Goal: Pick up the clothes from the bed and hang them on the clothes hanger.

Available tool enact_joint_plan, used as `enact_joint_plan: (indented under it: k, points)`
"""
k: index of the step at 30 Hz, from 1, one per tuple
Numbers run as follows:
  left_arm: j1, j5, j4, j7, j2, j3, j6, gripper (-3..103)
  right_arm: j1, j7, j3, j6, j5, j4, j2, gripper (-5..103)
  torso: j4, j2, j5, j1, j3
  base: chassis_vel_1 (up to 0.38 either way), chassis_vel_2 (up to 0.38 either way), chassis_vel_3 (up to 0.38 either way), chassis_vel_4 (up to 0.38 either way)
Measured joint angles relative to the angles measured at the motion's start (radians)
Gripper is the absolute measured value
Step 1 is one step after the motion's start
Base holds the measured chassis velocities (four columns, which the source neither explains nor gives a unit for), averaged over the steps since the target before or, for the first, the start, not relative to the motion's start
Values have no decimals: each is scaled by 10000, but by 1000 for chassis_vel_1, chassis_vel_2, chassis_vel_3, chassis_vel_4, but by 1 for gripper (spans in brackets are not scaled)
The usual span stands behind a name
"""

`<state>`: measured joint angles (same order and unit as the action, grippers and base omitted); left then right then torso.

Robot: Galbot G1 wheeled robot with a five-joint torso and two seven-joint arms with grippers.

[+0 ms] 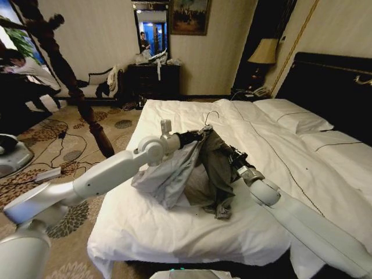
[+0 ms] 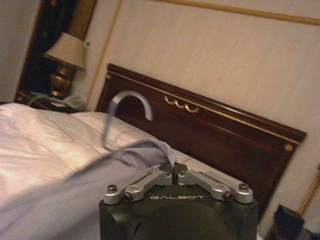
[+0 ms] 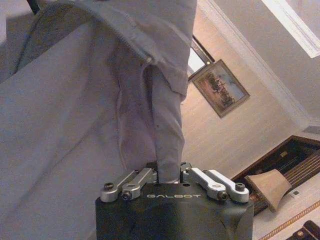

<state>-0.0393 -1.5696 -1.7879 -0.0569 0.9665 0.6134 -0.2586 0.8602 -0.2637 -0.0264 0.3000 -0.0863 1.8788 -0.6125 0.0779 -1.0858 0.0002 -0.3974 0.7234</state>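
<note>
1. Left end effector (image 1: 195,138) is over the middle of the bed (image 1: 174,226), clenched at the top of the clothes (image 1: 168,174) where the clothes hanger (image 1: 204,132) sits; in the left wrist view the fingers (image 2: 150,181) meet on a fold of grey fabric just below the hanger's wire hook (image 2: 131,100)
2. Right end effector (image 1: 237,161) is on the far side of the garment from the left one, grasping a strip of the shirt; the right wrist view shows the cloth (image 3: 167,150) pinched between its fingers (image 3: 137,181)
3. The clothes hang as a bunched grey tent between the two end effectors, lower edge touching the white duvet, a dark olive-looking fold (image 1: 220,174) draped toward the right arm
4. Hook stands up above the shirt collar, tilted, touching nothing
5. Around it: dark headboard (image 1: 331,87) and white pillows (image 1: 290,119) to the right, lamp (image 1: 264,55) on the nightstand in the far corner, dark dresser (image 1: 154,78) with mirror (image 1: 152,29) against the back wall, framed picture (image 1: 189,14) beside it
6. Dark turned wooden coat stand (image 1: 70,81) stands on the patterned carpet (image 1: 75,139) left of the bed, well apart from the hanger; the left arm's forearm (image 1: 104,174) reaches across the bed corner between them
7. Cables (image 1: 64,151) trail over the carpet near the stand base
</note>
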Motion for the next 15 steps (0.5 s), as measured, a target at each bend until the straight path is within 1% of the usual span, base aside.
enact_joint_plan:
  k: [2, 5, 8, 10, 11, 12, 14, 15]
  points:
    - [94, 23, -292, 11, -97, 177, -13, 0, -8, -7, -1, 0, -33, -1, 4, 15, 2, 0, -2, 0, 0, 0, 0, 0, 0]
    - [346, 84, -575, 12, -304, 203, -26, 0, 9, -15, -39, 0, -46, -1, 31, 15, 1, 0, -2, 0, 0, 0, 0, 0, 0]
    - [899, 253, -1046, -56, -885, 195, -45, 0, 212, -19, -188, -28, -44, 22, 115, 15, -1, 0, -4, 2, 0, 0, 0, 0, 0]
    - [992, 269, -1124, -78, -992, 174, -54, 0, 243, -19, -205, -34, -42, 32, 122, 15, -1, 0, -4, 2, 0, 0, 0, 0, 0]
    - [1282, 283, -1387, -165, -1292, 64, -100, -1, 346, -20, -244, -47, -24, 73, 123, 15, -2, 0, -4, 2, 0, 0, 0, 0, 0]
    - [1365, 285, -1460, -185, -1363, 26, -111, 4, 372, -19, -247, -47, -15, 84, 116, 15, -2, -1, -4, 2, 0, 0, 0, 0, 0]
    - [1465, 291, -1557, -215, -1457, -27, -121, 4, 408, -19, -250, -47, -3, 106, 109, 15, -1, 0, -3, 2, 0, 0, 0, 0, 0]
    - [1634, 358, -1742, -319, -1644, -116, -168, 15, 471, -19, -259, -48, 22, 151, 96, 15, -1, 0, -4, 2, 0, 0, 0, 0, 0]
